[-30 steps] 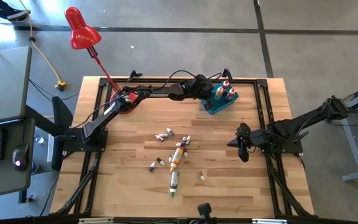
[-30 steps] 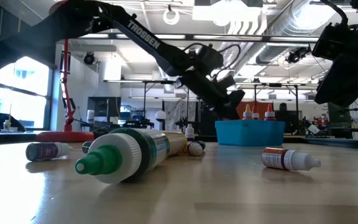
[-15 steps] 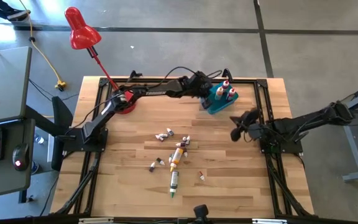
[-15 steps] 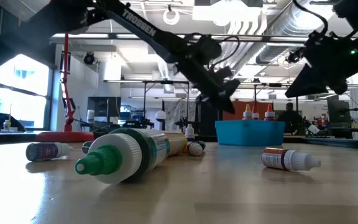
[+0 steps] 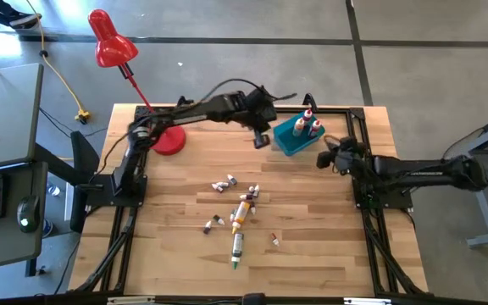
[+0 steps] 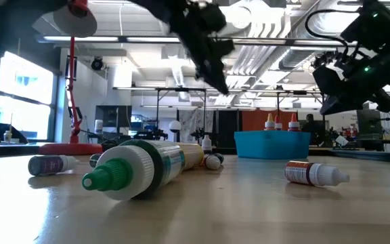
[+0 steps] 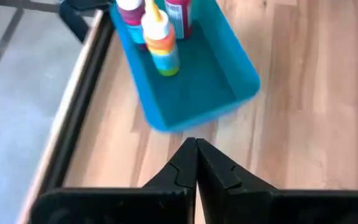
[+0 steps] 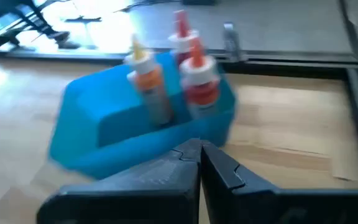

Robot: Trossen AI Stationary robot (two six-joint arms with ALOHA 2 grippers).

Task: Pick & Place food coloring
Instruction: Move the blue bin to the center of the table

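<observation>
The blue bin (image 5: 288, 139) stands at the table's far right with three food coloring bottles (image 7: 161, 38) upright in it, seen also in the right wrist view (image 8: 197, 84). Several more bottles and tubes lie loose on the table's middle (image 5: 242, 210), among them a big green-capped tube (image 6: 135, 169) and a small bottle (image 6: 313, 174). My left gripper (image 5: 261, 140) hangs shut and empty just left of the bin, above the table (image 7: 196, 146). My right gripper (image 5: 324, 159) is shut and empty, right of and near the bin (image 8: 199, 147).
A red desk lamp (image 5: 108, 42) stands with its base (image 5: 169, 142) at the far left of the table. A black frame (image 5: 358, 127) runs along the table's edges. Bare wood lies on the near left and near right of the loose bottles.
My left gripper has risen and drawn back from the bin toward the table's left, tipping as it went. My right gripper has swung toward the far edge and the bin, turning about as it moved. Both stayed shut. The bottles have not moved.
</observation>
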